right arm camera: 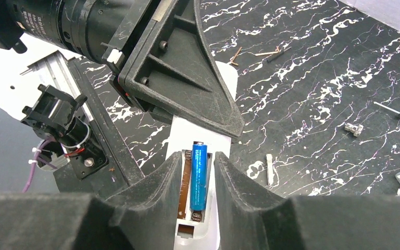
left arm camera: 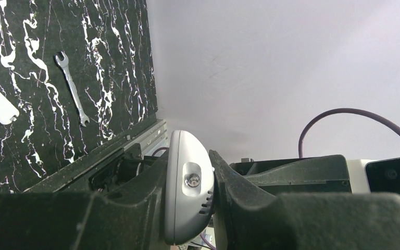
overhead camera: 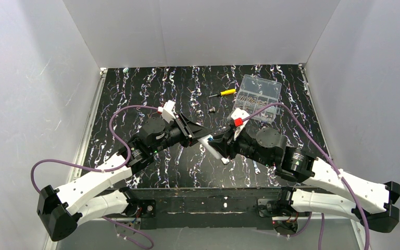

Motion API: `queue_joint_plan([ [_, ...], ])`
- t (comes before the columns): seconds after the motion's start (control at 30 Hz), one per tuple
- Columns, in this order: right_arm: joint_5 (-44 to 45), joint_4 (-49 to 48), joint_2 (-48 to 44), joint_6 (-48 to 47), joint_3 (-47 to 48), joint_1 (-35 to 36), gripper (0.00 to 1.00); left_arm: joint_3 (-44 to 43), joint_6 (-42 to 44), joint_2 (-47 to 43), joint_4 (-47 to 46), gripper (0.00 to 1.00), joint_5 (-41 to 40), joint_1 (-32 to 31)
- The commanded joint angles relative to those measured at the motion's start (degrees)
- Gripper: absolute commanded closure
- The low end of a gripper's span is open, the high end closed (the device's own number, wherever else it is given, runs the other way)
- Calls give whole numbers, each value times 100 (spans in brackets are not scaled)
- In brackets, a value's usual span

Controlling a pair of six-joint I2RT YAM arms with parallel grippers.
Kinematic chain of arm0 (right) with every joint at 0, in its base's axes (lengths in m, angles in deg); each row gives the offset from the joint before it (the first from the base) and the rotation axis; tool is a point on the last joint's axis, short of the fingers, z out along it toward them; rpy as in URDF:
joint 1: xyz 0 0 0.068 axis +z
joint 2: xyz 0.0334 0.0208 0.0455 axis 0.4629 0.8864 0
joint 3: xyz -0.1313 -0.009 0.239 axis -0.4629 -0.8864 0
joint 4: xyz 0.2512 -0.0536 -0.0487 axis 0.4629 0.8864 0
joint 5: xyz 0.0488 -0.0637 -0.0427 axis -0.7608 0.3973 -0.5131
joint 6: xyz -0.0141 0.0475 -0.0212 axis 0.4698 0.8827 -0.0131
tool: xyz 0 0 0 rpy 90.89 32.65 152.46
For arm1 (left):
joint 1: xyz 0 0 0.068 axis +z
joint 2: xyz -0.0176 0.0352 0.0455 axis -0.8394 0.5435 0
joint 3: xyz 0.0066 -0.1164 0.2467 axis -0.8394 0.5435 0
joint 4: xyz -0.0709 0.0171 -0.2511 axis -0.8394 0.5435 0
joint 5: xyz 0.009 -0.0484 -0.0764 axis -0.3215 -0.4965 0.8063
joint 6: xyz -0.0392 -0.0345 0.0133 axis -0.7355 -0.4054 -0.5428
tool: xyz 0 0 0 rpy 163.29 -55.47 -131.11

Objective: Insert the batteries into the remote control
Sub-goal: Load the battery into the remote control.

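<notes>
Remote control (left arm camera: 185, 208), likely light and slick, is clamped in left hand (left arm camera: 187, 174). Battery (right arm camera: 200, 177) is straddled mid-barrel by parted right hand (right arm camera: 198, 159).

Robotics lab cell: white enclosure walls (overhead camera: 203, 31), black marbled surface (overhead camera: 135, 94), left arm (overhead camera: 96, 181) and right arm (overhead camera: 344, 182) bolted on, purple cabling (left arm camera: 344, 110).

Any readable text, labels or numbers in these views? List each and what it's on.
None can be read.
battery: faint pale print on the blue wrap, too small to read.
remote control: no lettering shows.
</notes>
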Motion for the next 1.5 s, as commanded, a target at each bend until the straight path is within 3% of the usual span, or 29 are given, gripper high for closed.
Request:
queue_joint_plan([
  [0.0,48,-114,-109,8,167,17,62,-48,2,-122,-449,100,54,9],
  [0.47,252,71,-365,-68,604,15,60,-48,4,-119,-422,100,207,8],
  [0.87,-453,716,-785,-1511,603,16,62,-223,-80,15,-247,100,998,4],
  [1.2,-1949,1097,-1126,-2547,591,15,59,-342,9,188,-3,100,1893,9],
  [1.47,-2791,1178,-1226,-2751,571,-2,48,-665,541,239,932,100,2640,8],
])
